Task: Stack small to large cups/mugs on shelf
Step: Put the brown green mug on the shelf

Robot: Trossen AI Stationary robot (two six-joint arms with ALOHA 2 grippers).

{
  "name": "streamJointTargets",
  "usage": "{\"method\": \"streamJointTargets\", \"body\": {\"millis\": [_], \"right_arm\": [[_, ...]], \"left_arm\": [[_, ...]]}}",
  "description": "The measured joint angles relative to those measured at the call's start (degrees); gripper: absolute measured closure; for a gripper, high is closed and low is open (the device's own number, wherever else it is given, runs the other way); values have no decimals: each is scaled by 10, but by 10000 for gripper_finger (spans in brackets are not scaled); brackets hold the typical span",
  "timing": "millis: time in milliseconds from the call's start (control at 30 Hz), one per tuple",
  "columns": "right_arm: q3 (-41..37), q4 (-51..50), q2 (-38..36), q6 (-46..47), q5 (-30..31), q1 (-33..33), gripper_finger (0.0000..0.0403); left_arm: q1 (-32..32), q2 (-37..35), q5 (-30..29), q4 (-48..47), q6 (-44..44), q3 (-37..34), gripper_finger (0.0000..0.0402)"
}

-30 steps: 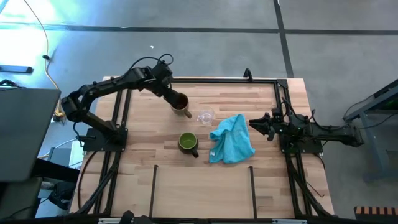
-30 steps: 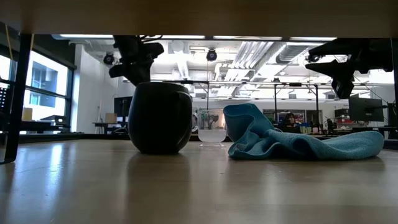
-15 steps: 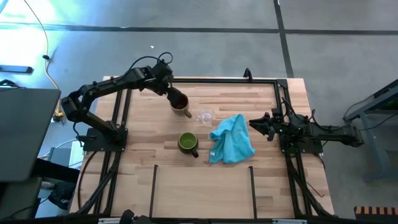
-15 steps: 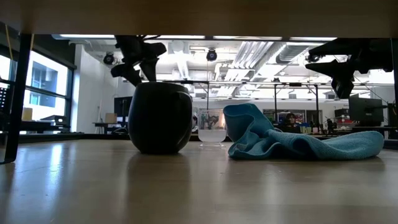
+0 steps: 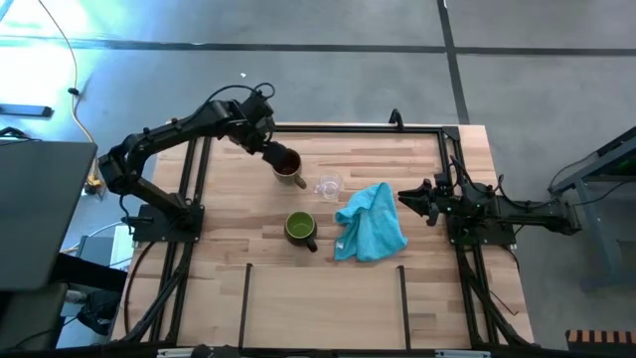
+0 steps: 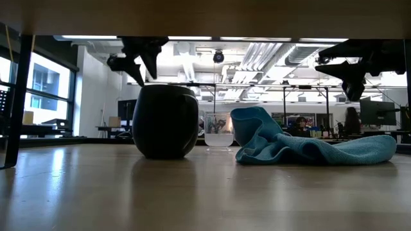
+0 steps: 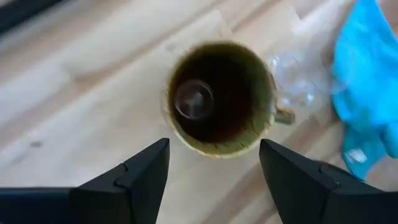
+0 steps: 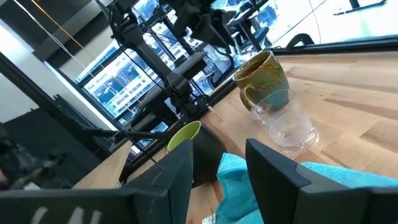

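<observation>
Here the light wooden table (image 5: 328, 298) carries everything; short thin black bars (image 5: 244, 298) divide its near strip into bays, and no cup stands in them.

The left arm's gripper (image 5: 268, 149) hovers just above the brown glazed mug with a handle (image 5: 289, 167), near the far-left part of the table. Its two dark fingers (image 7: 134, 180) are spread wide, one on each side of the mug's rim in the left wrist view, and they grasp nothing. This mug stands upright, mouth up, and its handle points toward the small clear glass cup (image 5: 328, 185), which stands upright just beside it.

The right arm's gripper (image 5: 409, 197) waits at the right edge of the table, raised, near the crumpled turquoise cloth (image 5: 372, 223). Its fingers (image 8: 168, 174) are parted and hold nothing.

The mug with green inside and dark outside (image 5: 301, 229) stands upright nearer the front, well apart from the brown mug and near the left side of the cloth. Its handle points toward the front right of the table.
</observation>
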Motion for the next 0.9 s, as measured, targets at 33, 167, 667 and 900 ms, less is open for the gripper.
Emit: {"method": "streamJointTargets", "body": {"millis": [33,167,667,900], "right_arm": [[0,0,0,-3,1,0,263],[0,0,0,-2,1,0,263],[0,0,0,20,-6,0,263],[0,-1,0,25,-7,0,263]], "left_arm": [[0,3,-10,-7,2,14,163],[0,32,-19,-42,25,82,163],[0,202,-33,-190,109,259,163],[0,230,-52,-213,120,260,163]]}}
